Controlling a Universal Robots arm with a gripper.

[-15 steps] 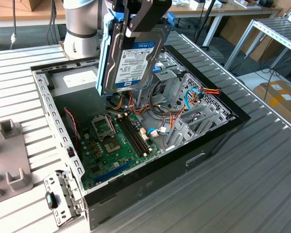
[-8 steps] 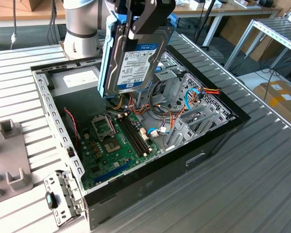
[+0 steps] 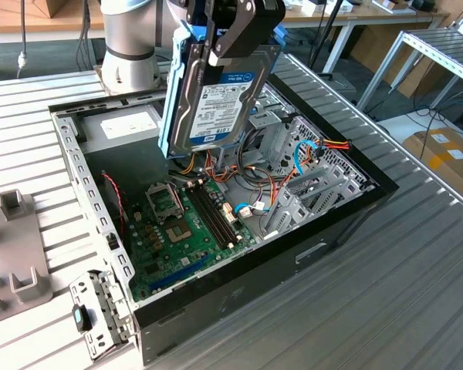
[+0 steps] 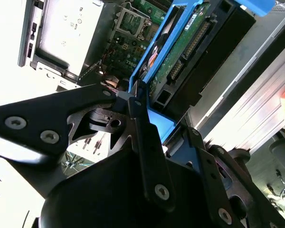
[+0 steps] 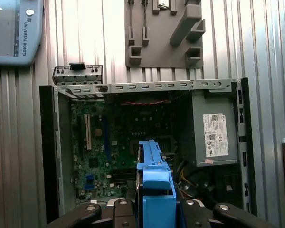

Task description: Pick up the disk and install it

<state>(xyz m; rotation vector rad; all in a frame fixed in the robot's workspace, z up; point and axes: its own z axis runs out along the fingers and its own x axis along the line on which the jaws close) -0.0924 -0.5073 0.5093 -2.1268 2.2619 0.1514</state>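
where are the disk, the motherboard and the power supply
the disk (image 3: 216,104): exterior view, on its labelled face
the motherboard (image 3: 212,214): exterior view, on the memory slots
the power supply (image 5: 214,135): first wrist view, on its sticker

A ribbed grey metal worktop (image 3: 386,293) spreads out in bright light; behind stand pale wooden desks (image 3: 355,17), a metal rack (image 3: 447,48), and a cardboard box (image 3: 446,154) on the floor.

The flat dark hard disk in its blue plastic carrier (image 3: 204,127), held in my jaws, bears a blue-and-white printed label (image 3: 225,92). A white sticker (image 5: 214,135) of small print and symbols sits on the grey metal power supply box (image 5: 199,109). White lettering runs along the grey screen device (image 5: 26,35).
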